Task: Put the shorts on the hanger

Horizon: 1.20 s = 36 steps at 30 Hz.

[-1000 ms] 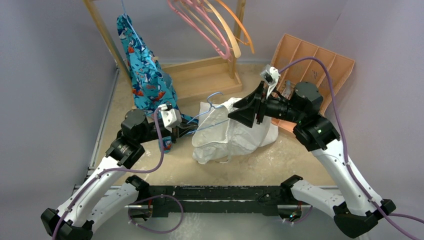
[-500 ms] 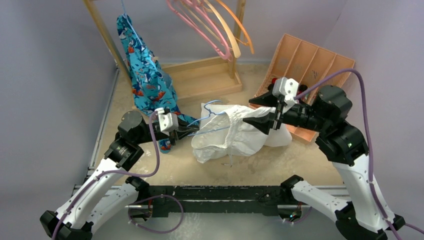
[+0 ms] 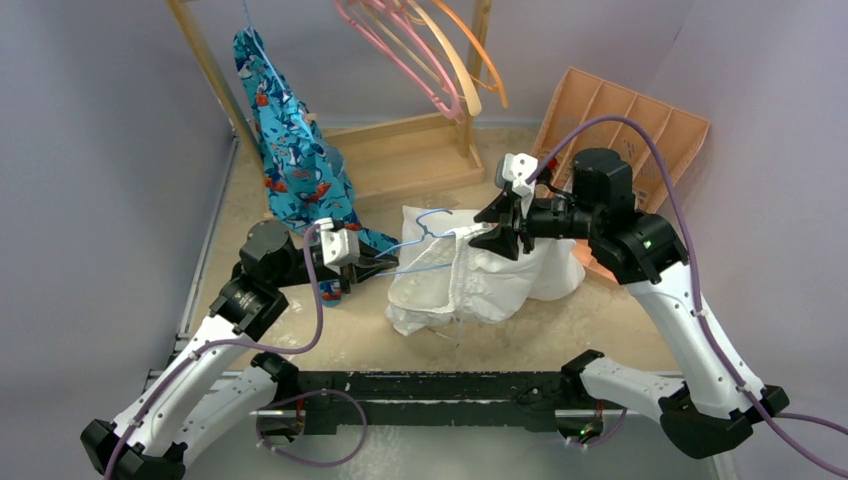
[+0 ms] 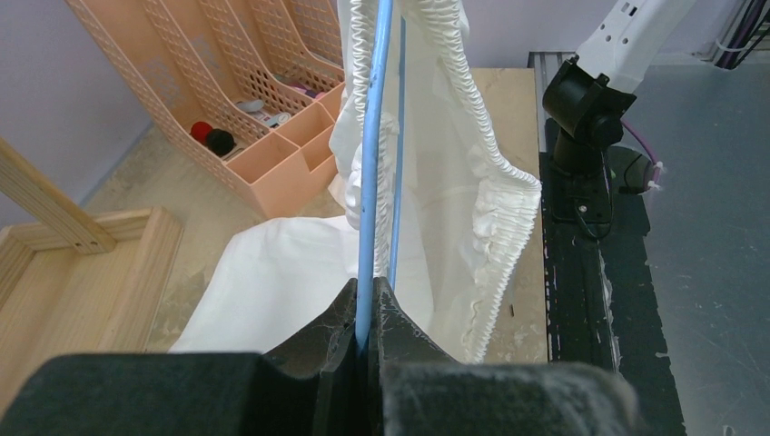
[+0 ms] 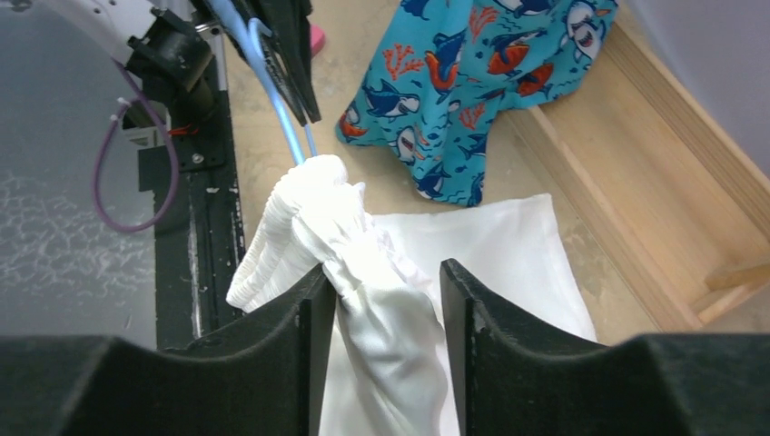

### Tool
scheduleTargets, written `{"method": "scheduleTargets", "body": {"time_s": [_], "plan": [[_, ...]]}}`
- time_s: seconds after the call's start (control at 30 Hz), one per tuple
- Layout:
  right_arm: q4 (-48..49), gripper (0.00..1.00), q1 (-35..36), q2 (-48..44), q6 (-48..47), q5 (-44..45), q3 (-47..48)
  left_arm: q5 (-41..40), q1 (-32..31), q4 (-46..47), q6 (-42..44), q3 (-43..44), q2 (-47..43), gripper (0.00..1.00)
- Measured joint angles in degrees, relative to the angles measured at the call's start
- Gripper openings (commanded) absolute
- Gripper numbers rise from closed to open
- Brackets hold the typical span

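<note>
The white shorts (image 3: 490, 275) lie heaped on the table, their gathered waistband (image 4: 490, 182) lifted around the light-blue hanger (image 3: 425, 235). My left gripper (image 3: 375, 265) is shut on the hanger's thin arm (image 4: 374, 136), which runs from the fingers (image 4: 366, 291) into the waistband. My right gripper (image 3: 492, 235) hovers over the waistband's far end. In the right wrist view its jaws (image 5: 386, 277) stand apart with bunched white fabric (image 5: 318, 209) between them, touching the left finger only. The hanger (image 5: 272, 91) enters the cloth there.
A blue shark-print garment (image 3: 295, 150) hangs on the wooden rack (image 3: 410, 155) at the back left. Pink and orange hangers (image 3: 430, 60) hang to the right of it. An orange divided organizer (image 3: 640, 130) leans at the back right. A black rail (image 3: 430, 385) runs along the near edge.
My right gripper swung right with the waistband stretched, then came back left over the hanger; the shorts now sag lower on the table. My left gripper keeps the hanger almost still.
</note>
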Motion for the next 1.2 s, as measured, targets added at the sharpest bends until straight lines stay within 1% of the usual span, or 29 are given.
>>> {"method": "scheduleTargets", "body": {"time_s": [0.1, 0.2, 0.27, 0.53, 0.67, 0.77, 0.93, 0.97, 1.0, 1.1, 1.13, 1.17, 1.2], "plan": [[0.46, 0.46, 0.0, -0.07, -0.17, -2.29, -0.57, 0.17, 0.0, -0.42, 0.02, 0.0, 0.11, 0.0], [2.08, 0.5, 0.0, -0.33, 0.02, -4.59, -1.9, 0.28, 0.0, -0.48, 0.15, 0.0, 0.11, 0.0], [3.04, 0.51, 0.15, -0.52, 0.37, -5.38, -3.04, 0.39, 0.0, -0.66, 0.2, 0.0, 0.11, 0.0], [5.38, 0.47, 1.77, -0.52, 1.53, -7.41, -4.04, 0.55, 0.0, -0.63, 0.59, 0.04, 0.26, 0.0], [6.29, 0.5, 3.67, -0.22, 2.32, -7.58, -4.2, 0.66, 0.0, -0.46, 0.61, 0.09, 0.74, 0.0], [6.67, 0.5, 6.64, 0.63, 2.97, -6.36, -4.2, 0.7, 0.0, -0.57, 1.14, 0.11, 1.01, 0.0], [6.62, 0.39, 9.44, 2.64, 3.76, -3.41, -4.17, 0.79, 0.0, -1.6, 2.69, 0.48, 1.11, 0.0], [6.62, 0.35, 9.51, 2.95, 3.91, -2.82, -4.17, 0.76, 0.0, -2.03, 2.97, 0.61, 1.11, 0.0], [6.62, 0.28, 9.55, 3.1, 4.0, -2.38, -4.17, 0.74, 0.0, -2.32, 3.13, 0.72, 1.11, 0.0], [6.64, 0.05, 9.55, 3.15, 4.22, -1.44, -4.17, 0.37, 0.02, -2.45, 3.48, 0.74, 1.2, 0.0], [6.62, 0.0, 9.6, 3.13, 4.26, -1.25, -4.17, 0.17, 0.02, -2.47, 3.5, 0.74, 1.22, 0.0], [6.62, 0.0, 9.66, 3.06, 4.44, -1.09, -4.17, -0.09, 0.02, -2.47, 3.43, 0.76, 1.22, 0.0], [6.64, 0.0, 9.73, 2.99, 4.13, -0.94, -4.17, -0.5, 0.0, -2.49, 3.32, 0.81, 1.22, 0.08]]}}
